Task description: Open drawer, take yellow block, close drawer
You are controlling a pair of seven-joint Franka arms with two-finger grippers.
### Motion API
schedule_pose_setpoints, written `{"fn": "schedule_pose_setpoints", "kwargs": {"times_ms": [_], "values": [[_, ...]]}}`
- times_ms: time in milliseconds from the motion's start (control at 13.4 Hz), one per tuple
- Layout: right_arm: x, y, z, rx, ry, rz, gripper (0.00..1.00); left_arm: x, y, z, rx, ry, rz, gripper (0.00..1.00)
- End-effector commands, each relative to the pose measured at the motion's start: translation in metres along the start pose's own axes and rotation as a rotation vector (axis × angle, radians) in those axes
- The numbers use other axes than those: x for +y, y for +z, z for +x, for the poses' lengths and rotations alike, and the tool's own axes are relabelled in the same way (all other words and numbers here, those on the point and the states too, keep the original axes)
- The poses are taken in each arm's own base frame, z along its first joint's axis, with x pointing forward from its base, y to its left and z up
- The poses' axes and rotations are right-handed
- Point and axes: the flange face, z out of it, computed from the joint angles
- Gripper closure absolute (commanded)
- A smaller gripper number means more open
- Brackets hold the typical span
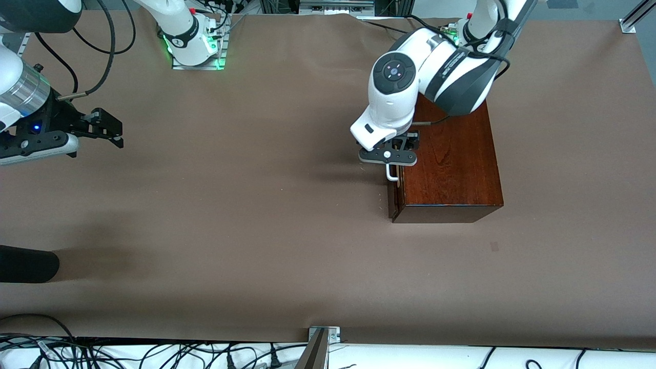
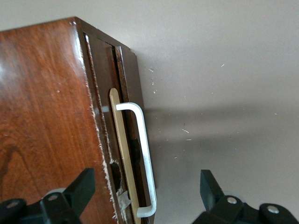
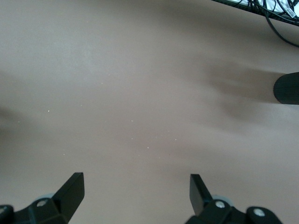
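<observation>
dark reddish-brown and glossy, the wooden box [image 1: 451, 169] sits on the brown paper-covered table [image 1: 256, 230] toward the left arm's end, its long top face catching the light. the drawer [image 1: 394, 197] is set in the face of the box that looks toward the right arm's end of the table, and it appears shut or very nearly so; in the left wrist view its dark front [image 2: 122, 107] lies close against the box with only a thin pale strip of wood showing along the seam. the white metal bar handle [image 1: 392, 174] stands out from that front, its bent end showing just below the gripper in the front view, and in the left wrist view the whole bar [image 2: 142, 158] runs along the drawer face. the left gripper [image 1: 388, 157] hangs just above the handle at the edge of the box, its fingers [image 2: 79, 189] spread wide, one over the box top and the other over the bare table, with the handle between them and no contact that i can make out. the yellow block cannot be seen in any view. the right gripper [image 1: 110, 128] waits well apart over bare table at the right arm's end, its fingers [image 3: 70, 189] wide apart and holding nothing.
</observation>
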Motion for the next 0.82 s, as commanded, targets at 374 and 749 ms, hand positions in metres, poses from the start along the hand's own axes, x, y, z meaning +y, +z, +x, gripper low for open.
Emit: {"fn": "schedule_pose_setpoints", "kwargs": {"times_ms": [374, 749], "values": [[0.000, -0.005, -0.001, 0.003, -0.002, 0.013, 0.00, 0.027, 0.040, -0.003, 0.028, -0.014, 0.073, 0.00], [0.001, -0.004, -0.001, 0.002, 0.001, 0.012, 0.00, 0.038, 0.069, -0.008, 0.058, 0.007, 0.163, 0.00]]}}
